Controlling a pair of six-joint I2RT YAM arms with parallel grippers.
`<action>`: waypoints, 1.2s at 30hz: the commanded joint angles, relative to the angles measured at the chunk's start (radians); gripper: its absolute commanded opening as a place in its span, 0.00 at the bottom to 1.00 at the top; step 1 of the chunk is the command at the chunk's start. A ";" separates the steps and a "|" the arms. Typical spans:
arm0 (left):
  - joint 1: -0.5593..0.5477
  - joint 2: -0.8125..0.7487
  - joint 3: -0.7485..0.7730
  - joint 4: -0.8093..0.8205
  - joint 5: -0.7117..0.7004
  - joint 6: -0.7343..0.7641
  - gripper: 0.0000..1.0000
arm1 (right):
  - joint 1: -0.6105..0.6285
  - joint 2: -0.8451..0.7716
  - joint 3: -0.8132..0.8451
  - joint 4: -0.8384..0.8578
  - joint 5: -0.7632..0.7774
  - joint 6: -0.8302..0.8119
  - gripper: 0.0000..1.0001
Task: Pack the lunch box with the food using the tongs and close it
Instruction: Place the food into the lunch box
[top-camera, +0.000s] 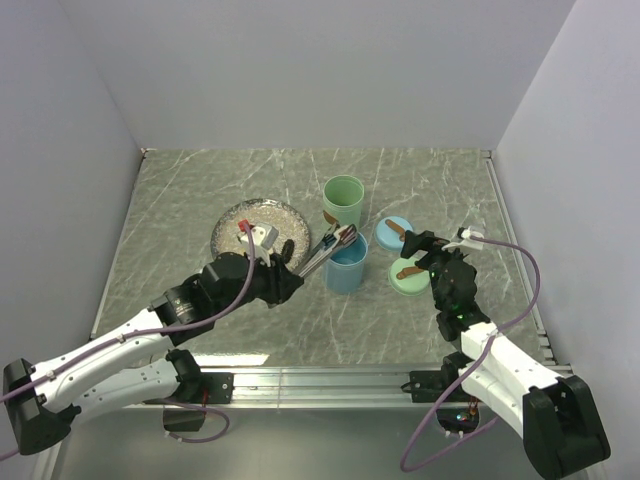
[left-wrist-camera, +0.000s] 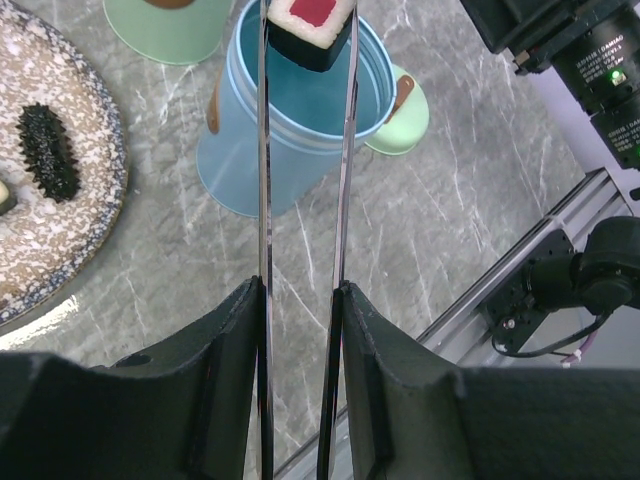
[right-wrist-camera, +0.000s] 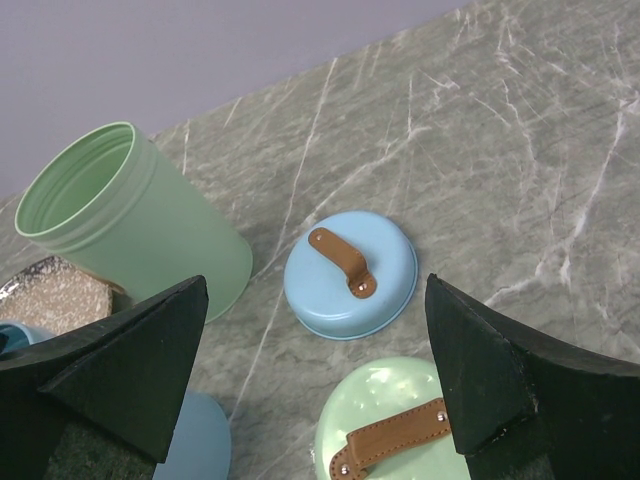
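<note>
My left gripper (left-wrist-camera: 300, 300) (top-camera: 288, 281) is shut on the silver tongs (left-wrist-camera: 263, 180) (top-camera: 322, 255), squeezing their two arms. The tong tips pinch a red-topped cube of food (left-wrist-camera: 312, 25) (top-camera: 347, 235) right over the open blue lunch box tin (left-wrist-camera: 300, 120) (top-camera: 347, 268). A dark oblong piece (left-wrist-camera: 48, 150) (top-camera: 288, 246) lies on the speckled plate (left-wrist-camera: 90, 215) (top-camera: 232, 222). My right gripper (right-wrist-camera: 315, 300) (top-camera: 422, 248) hovers open over the two lids with nothing between its fingers.
An open green tin (top-camera: 343, 202) (right-wrist-camera: 130, 220) stands behind the blue one. A blue lid (right-wrist-camera: 350, 272) (top-camera: 394, 232) and a green lid (right-wrist-camera: 400, 430) (top-camera: 408, 272), both with brown handles, lie to the right. A metal rail (top-camera: 320, 378) runs along the near edge.
</note>
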 joint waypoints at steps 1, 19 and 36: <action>-0.011 -0.003 0.036 0.070 0.018 0.026 0.27 | 0.008 0.005 0.033 0.047 -0.004 0.005 0.96; -0.025 0.019 0.045 0.073 0.016 0.032 0.47 | 0.008 0.019 0.037 0.051 -0.013 0.008 0.96; -0.029 -0.058 0.038 0.122 -0.008 0.047 0.47 | 0.008 0.010 0.036 0.044 -0.012 0.007 0.95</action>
